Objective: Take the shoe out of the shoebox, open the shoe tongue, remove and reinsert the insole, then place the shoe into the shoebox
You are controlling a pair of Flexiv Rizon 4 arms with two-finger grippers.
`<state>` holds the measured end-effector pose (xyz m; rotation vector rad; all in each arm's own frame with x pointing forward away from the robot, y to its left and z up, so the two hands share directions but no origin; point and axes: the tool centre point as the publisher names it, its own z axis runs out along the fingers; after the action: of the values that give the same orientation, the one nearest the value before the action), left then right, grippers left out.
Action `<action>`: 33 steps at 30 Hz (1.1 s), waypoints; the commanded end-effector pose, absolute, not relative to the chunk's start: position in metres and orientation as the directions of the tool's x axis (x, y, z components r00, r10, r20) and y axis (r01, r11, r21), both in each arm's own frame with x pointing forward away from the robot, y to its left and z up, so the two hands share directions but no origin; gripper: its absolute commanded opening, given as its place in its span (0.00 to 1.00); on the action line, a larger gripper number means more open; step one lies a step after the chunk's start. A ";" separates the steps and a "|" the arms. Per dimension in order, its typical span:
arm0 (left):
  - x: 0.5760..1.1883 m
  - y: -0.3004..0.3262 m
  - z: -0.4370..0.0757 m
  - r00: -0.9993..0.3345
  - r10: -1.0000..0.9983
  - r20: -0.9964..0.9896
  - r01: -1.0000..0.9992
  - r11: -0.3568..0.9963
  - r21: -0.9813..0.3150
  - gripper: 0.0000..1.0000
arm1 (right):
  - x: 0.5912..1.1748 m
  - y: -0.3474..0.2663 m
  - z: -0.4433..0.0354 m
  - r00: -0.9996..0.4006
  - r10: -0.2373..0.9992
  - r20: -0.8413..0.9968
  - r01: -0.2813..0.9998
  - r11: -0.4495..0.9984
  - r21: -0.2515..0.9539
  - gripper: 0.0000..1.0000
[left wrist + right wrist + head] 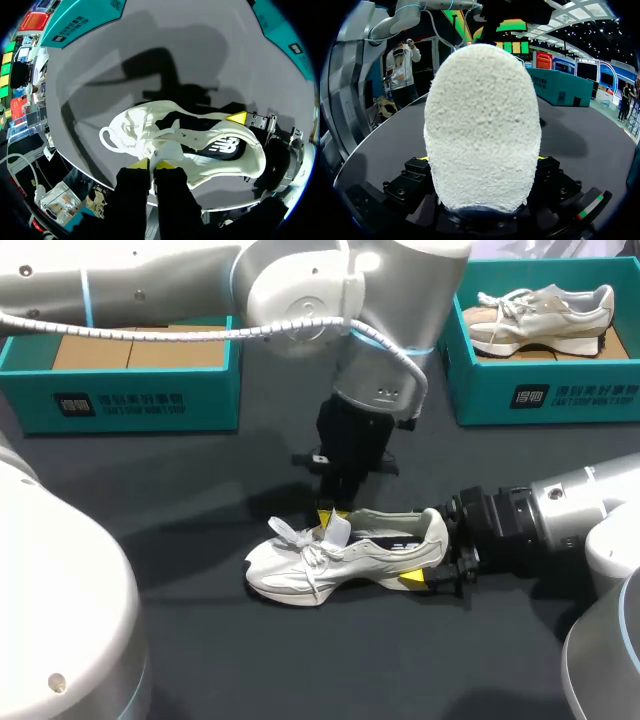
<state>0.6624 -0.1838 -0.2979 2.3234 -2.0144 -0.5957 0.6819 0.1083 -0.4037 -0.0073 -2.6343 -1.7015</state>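
The white sneaker (pixel 340 560) lies on its sole on the dark table (pixel 220 660), nearest of the task's things, toe to 9 o'clock and heel to 3 o'clock. It is out of both boxes.

My right gripper (pixel 436 552) comes in from 3 o'clock and is clamped across the heel (pixel 482 125), 1 yellow tip on each flank. In the right wrist view the fuzzy heel counter stands upright between the fingers and hides most of what lies ahead.

Just beyond, my left gripper (pixel 333 512) hangs at a tilt over the throat. Its 2 tips are pinched almost together on the tongue (pixel 167 150), which stands up out of the loosened laces (pixel 300 540).

I judge the tongue-opening step to be in hand, with the insole work to come. I cannot pick the insole out in the dark opening.

The shoe looks light and soft. The knit upper and tongue will fold under a pinch, and the laces are floppy and could snag a fingertip. The foam sole and padded heel are the firmest parts, so the heel is the sound place to anchor. The tongue's free end is the place to pull. A hard pull could lift the whole shoe unless the heel grip holds.

Farthest, at 10 o'clock, is a teal shoebox (pixel 120 390) showing a bare cardboard floor. At 2 o'clock a second teal shoebox (pixel 540 390) holds a beige sneaker (pixel 545 315).
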 end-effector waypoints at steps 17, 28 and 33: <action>0.649 -0.108 -0.306 0.199 -0.974 0.111 -0.960 -0.171 0.223 0.00 | 0.682 0.111 -0.405 -1.000 0.004 0.007 0.008 0.415 0.910 0.00; 0.651 -0.104 -0.344 0.241 -0.970 0.016 -0.949 -0.232 0.215 0.00 | 0.682 0.111 -0.405 -1.000 0.004 0.007 0.008 0.415 0.910 0.00; 0.655 -0.102 -0.351 0.264 -0.965 -0.007 -0.938 -0.258 0.233 0.28 | 0.682 0.111 -0.405 -1.000 0.004 0.007 0.008 0.415 0.910 0.00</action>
<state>0.6508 -0.1025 -0.3440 2.3526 -1.7930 -0.2081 0.6820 0.1096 -0.4029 -0.0082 -2.6351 -1.7009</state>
